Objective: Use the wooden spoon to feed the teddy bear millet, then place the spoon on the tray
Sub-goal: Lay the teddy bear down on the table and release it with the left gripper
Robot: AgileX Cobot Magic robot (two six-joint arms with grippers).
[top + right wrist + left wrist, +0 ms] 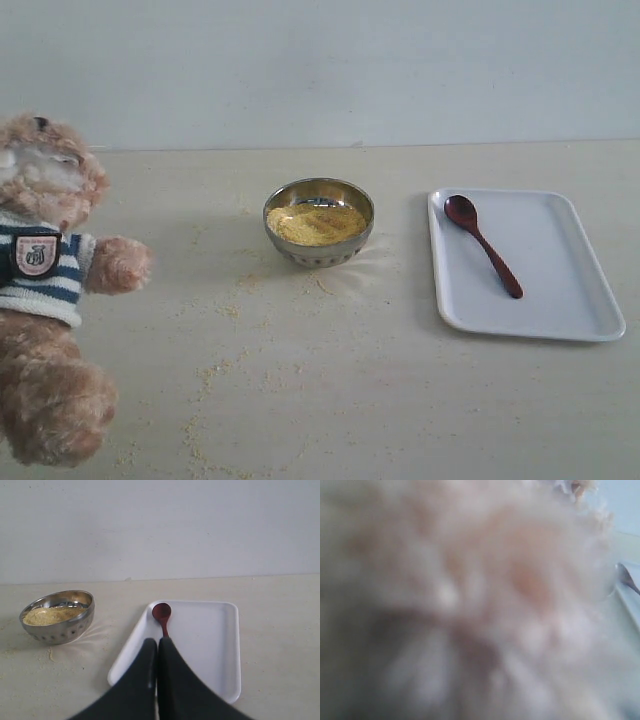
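Note:
The teddy bear [50, 300] stands at the left edge of the exterior view, one arm stretched toward the middle. Its blurred fur [470, 580] fills the left wrist view and hides the left gripper's jaws. The millet [316, 222] lies heaped in a small steel bowl [318, 250] at the table's centre. On the right, the wooden spoon [480, 240] lies loose on the white tray [560, 290], its round bowl toward the back. My right gripper [158, 640] is shut and empty, held short of the tray, in its own view covering the end of the spoon's [162, 612] handle.
Loose yellow grains [215, 370] are scattered over the table between the bear and the steel bowl [57, 617]. A pale wall runs along the table's far edge. Neither arm shows in the exterior view.

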